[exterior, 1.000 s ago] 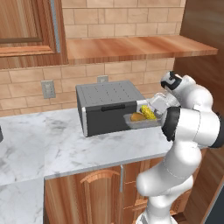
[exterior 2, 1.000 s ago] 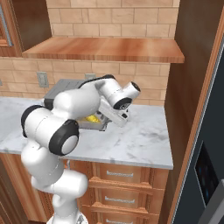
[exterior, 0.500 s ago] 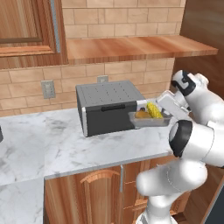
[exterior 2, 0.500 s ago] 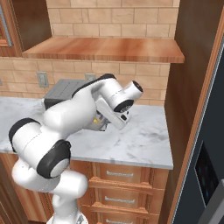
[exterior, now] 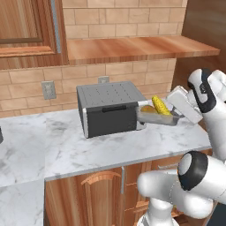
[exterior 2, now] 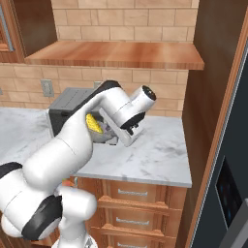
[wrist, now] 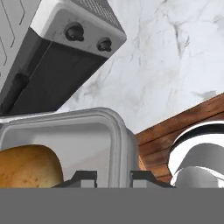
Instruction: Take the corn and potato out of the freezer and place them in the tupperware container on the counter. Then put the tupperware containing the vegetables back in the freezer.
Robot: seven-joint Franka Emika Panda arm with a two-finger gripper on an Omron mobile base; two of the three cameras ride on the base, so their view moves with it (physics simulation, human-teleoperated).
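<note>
Between gripper [wrist: 113, 176] tips: tupperware container [wrist: 120, 144] rim.

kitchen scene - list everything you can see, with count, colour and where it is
tupperware container: one, grey, lifted off the counter, held by its rim beside the toaster oven
corn: one, bright yellow, lying in the container
potato: one, golden-brown, in the container next to the corn
toaster oven: one, dark grey, on the counter against the brick wall
counter: one, white-and-grey marble over brown wooden cabinets
wall shelf: one, wooden, above the toaster oven
wall outlets: two, grey, on the brick wall
freezer: one, dark blue-grey, at right
gripper: one, dark jaws shut on the container's rim
</note>
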